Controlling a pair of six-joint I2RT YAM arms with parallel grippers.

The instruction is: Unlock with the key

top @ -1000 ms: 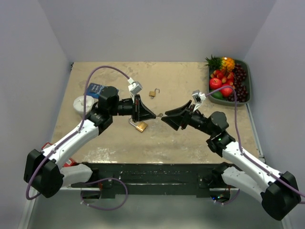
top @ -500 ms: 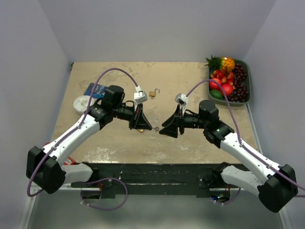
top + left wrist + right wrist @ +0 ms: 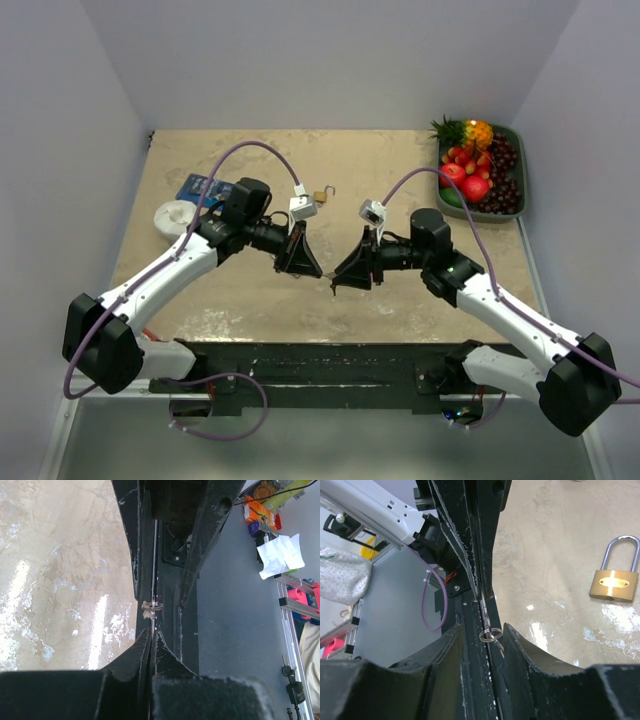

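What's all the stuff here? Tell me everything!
Small silvery key on a ring: one, silver, pinched by the left gripper.
Brass padlock with closed steel shackle: one, gold, on the beige table beside the key.
Smaller brass padlock: one, gold, mid-table, farther back.
Tray of mixed fruit: one, grey-green, far right corner.
Round white object: one, white, left side.
Blue packet: one, blue, behind the white object.
Left gripper: one, black, shut on the key.
Right gripper: one, black, open around the key ring.

Left hand [image 3: 150, 632]: fingers pressed together on small ringed key [image 3: 150, 609] at tips. Beige marbled bench [image 3: 60, 570] alongside.
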